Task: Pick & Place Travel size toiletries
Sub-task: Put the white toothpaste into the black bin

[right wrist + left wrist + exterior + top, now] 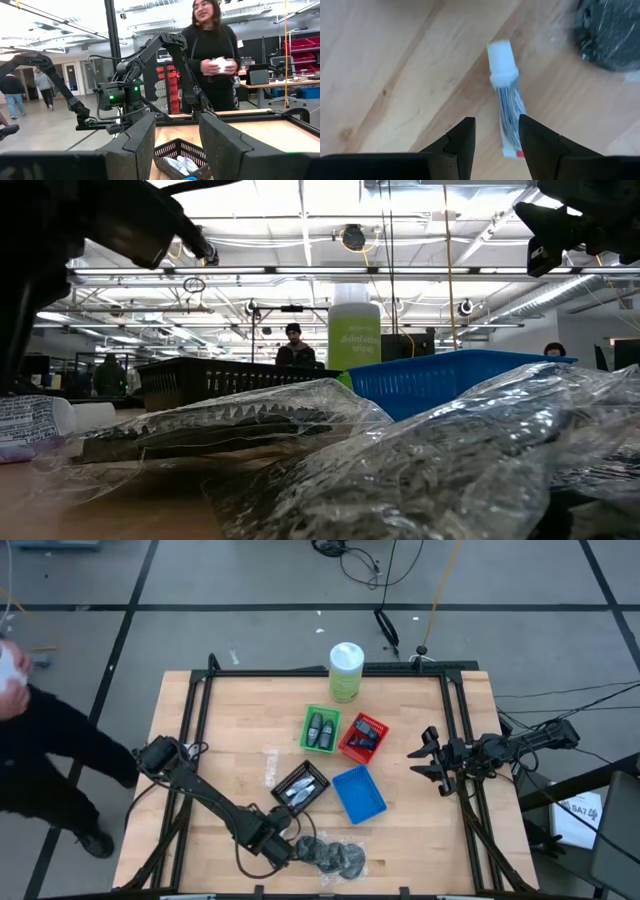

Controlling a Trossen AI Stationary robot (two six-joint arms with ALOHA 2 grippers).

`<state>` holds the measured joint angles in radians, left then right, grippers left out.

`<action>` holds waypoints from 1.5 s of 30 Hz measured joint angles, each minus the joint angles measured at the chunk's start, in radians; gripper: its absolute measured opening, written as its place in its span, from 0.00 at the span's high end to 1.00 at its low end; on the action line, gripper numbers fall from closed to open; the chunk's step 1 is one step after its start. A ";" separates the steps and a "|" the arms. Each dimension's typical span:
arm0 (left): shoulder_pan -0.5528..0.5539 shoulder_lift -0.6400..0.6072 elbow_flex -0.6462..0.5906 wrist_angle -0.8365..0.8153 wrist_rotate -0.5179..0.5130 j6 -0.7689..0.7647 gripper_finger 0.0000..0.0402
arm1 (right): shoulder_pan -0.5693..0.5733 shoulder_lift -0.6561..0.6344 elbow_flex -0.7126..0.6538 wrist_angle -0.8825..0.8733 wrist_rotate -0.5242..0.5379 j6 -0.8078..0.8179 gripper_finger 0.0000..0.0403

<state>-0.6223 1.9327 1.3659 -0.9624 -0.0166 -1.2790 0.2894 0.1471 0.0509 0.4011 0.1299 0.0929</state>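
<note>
On the wooden table (230, 710) sit four trays (green, red, black, blue); left gripper (496, 131), fingers apart, hovers over one white tube (506, 100); right gripper (428, 760) waits open.

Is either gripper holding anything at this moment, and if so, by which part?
Nothing is held. The left gripper is open above a white tube lying on the table, fingers either side of its tail end, not closed. The right gripper is open and empty.

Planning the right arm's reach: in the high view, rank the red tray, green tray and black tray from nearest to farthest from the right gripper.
From the right gripper:
1. Red tray, nearest, toward the centre.
2. Green tray, just beyond the red one.
3. Black tray, farthest, toward the table's front.
</note>
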 joint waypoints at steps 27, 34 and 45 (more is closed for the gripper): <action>0.002 0.071 0.000 0.117 -0.005 -0.065 0.63 | 0.000 0.000 0.000 -0.002 0.000 -0.002 0.65; 0.006 0.075 0.000 0.102 -0.002 -0.063 0.63 | 0.000 0.000 0.000 -0.002 0.000 -0.001 0.65; 0.003 0.079 -0.003 0.100 -0.007 -0.070 0.63 | 0.000 0.000 0.000 -0.002 0.000 0.000 0.65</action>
<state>-0.6193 2.0113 1.3632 -0.8619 -0.0239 -1.3487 0.2896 0.1474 0.0508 0.3995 0.1299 0.0925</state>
